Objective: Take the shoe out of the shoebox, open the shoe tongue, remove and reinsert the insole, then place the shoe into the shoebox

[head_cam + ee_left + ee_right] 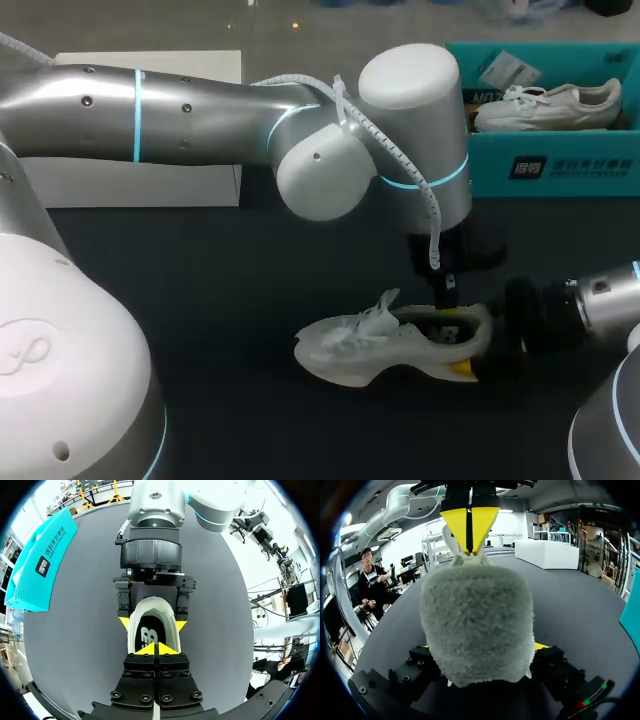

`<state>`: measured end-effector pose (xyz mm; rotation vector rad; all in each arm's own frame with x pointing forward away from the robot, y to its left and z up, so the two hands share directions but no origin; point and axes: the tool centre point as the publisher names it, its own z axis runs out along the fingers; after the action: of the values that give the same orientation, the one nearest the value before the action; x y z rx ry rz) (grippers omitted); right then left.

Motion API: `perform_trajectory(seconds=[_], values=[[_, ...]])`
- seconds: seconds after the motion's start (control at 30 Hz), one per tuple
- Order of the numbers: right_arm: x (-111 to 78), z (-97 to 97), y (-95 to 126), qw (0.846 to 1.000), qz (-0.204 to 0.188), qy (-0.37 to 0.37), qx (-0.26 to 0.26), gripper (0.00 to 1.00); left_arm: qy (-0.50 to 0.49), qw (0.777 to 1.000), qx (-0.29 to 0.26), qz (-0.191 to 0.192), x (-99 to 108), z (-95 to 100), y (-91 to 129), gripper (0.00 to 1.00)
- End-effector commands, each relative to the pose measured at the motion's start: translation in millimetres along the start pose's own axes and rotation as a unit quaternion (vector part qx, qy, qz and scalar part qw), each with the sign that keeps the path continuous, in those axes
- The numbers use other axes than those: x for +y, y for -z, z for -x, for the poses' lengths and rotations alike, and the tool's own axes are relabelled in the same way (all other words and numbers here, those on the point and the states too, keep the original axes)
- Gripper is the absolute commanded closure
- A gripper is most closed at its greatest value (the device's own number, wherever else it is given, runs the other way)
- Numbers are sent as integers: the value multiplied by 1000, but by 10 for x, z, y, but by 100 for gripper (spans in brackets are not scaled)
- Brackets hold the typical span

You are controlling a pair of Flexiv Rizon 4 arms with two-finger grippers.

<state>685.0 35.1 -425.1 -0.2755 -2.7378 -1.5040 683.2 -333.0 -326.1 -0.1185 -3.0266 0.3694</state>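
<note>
A white shoe (370, 350) lies on the dark table (200, 300), toe to the left. My right gripper (478, 342) comes in from the right and is shut on its heel, one yellow tip on each side of the heel (152, 611). In the right wrist view the fuzzy heel (477, 625) hides most of that gripper (480, 652). My left gripper (444, 293) points down into the shoe's opening, tips shut together (155, 650) over the black insole (150, 634). I cannot tell whether it pinches the insole. It also shows above the heel as my left gripper (470, 530).
The teal shoebox (545, 165) stands at the back right with a second white shoe (545, 105) in it; the box (40, 565) also shows in the left wrist view. A flat white box (150, 160) lies at the back left.
</note>
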Motion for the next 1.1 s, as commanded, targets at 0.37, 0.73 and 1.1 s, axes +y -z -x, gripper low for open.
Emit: perform_trajectory(seconds=[0.37,0.73,1.1], values=[[-6,-11,8,1000,-1,0,-1,100,-10,999,24,42,157,-54,-423,100],[-6,-11,8,1000,-1,0,-1,100,1,998,54,46,364,-231,-431,100],[-6,-11,8,1000,-1,0,-1,100,-5,996,70,51,460,-298,-585,100]])
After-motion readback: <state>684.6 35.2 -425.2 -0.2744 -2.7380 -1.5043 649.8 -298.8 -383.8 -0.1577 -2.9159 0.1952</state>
